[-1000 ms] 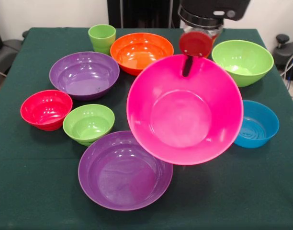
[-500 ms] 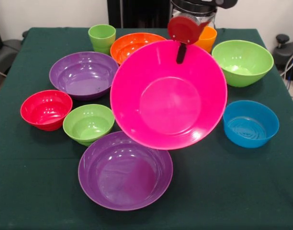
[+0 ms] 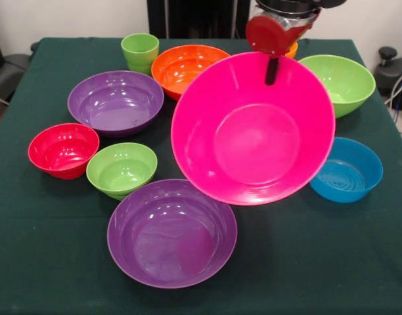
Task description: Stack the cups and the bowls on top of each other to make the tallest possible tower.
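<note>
My gripper (image 3: 272, 65) is shut on the far rim of the huge pink bowl (image 3: 253, 131), one black finger (image 3: 272, 71) showing inside it. The pink bowl hangs tilted, its opening facing the camera, above the table's middle right. It hides part of the large orange bowl (image 3: 184, 65), the large lime green bowl (image 3: 345, 77) and the blue bowl (image 3: 351, 172). One purple bowl (image 3: 115, 102) sits at the left, another (image 3: 171, 233) at the front. A red bowl (image 3: 63, 149) and a small lime green bowl (image 3: 121, 169) stand left. The green cup (image 3: 140, 51) is at the back; the orange cup (image 3: 292, 50) peeks out behind the gripper.
Everything stands on a dark green tablecloth (image 3: 332, 262). Black equipment (image 3: 390, 65) sits off the table's right edge.
The pink bowl rose and swung left with the gripper, then came back to the right. It now covers part of the large lime green and blue bowls.
</note>
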